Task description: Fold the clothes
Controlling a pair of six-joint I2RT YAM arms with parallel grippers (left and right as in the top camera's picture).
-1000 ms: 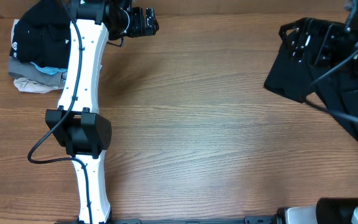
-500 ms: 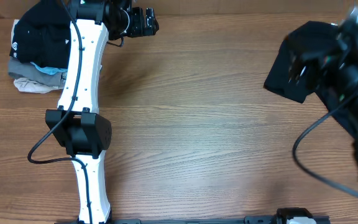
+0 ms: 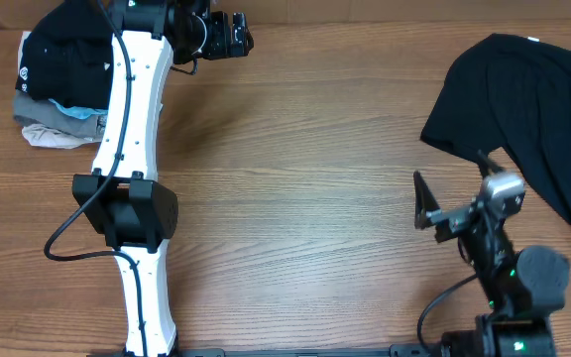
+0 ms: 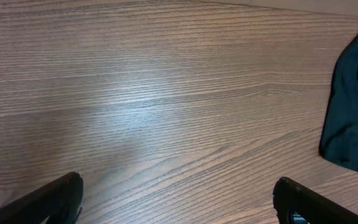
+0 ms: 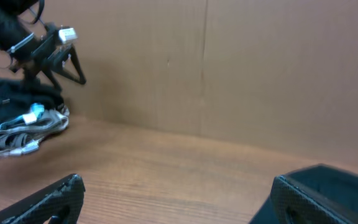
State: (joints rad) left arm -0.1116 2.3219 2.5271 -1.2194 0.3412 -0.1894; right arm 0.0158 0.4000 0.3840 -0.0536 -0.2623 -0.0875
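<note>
A black shirt (image 3: 533, 104) lies spread at the table's right side, running off the right edge. Its corner shows in the left wrist view (image 4: 350, 118), and it appears as a dark edge in the right wrist view (image 5: 337, 177). A pile of clothes (image 3: 53, 94) sits at the far left: a black shirt with a white logo (image 3: 28, 71) on top of light-blue, grey and beige cloth. My left gripper (image 3: 246, 33) hangs open over bare wood at the back, right of the pile. My right gripper (image 3: 454, 183) stands open near the front right, apart from the black shirt.
The white left arm (image 3: 132, 149) stretches from the front edge to the back of the wooden table (image 3: 305, 198). A brown cardboard wall (image 5: 229, 62) stands behind the table. In the right wrist view, the pile (image 5: 17, 127) and the left gripper (image 5: 70, 65) show far off.
My right arm has pulled back from over the black shirt toward the front edge, leaving the shirt lying uncovered. The left arm and the pile have not moved.
</note>
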